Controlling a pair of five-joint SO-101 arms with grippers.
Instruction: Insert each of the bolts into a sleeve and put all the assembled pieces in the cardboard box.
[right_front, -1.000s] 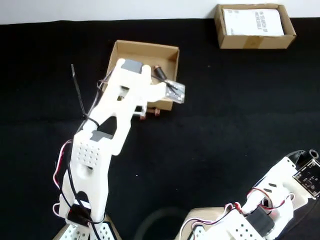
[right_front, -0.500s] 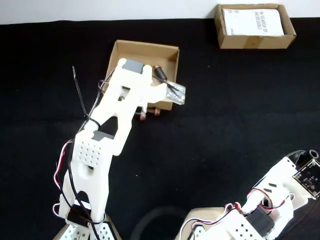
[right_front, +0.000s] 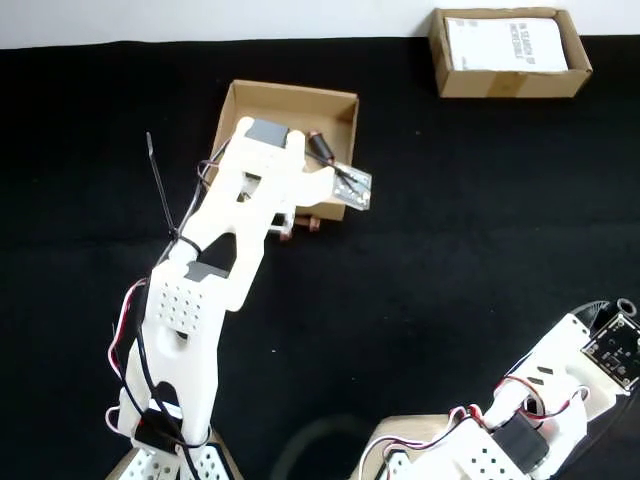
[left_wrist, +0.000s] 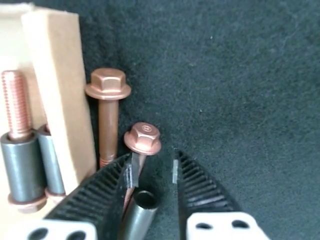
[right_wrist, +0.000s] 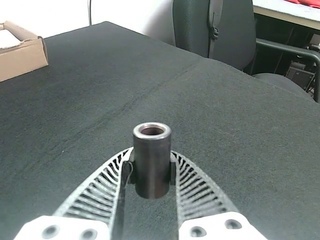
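Black cloth table (right_front: 450, 250), office chair (right_wrist: 220, 30) behind. Left gripper (left_wrist: 152, 166) jaws slightly apart, loose sleeve (left_wrist: 142, 205) between them, beside cardboard box (right_front: 290, 108). Right gripper (right_wrist: 151, 164) clamps upright sleeve (right_wrist: 151, 147).

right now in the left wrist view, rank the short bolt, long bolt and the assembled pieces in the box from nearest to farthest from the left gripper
From the left gripper:
1. short bolt, just off the fingertips.
2. long bolt, beside the cardboard box, outside its wall.
3. assembled pieces, inside the box, beyond that wall.
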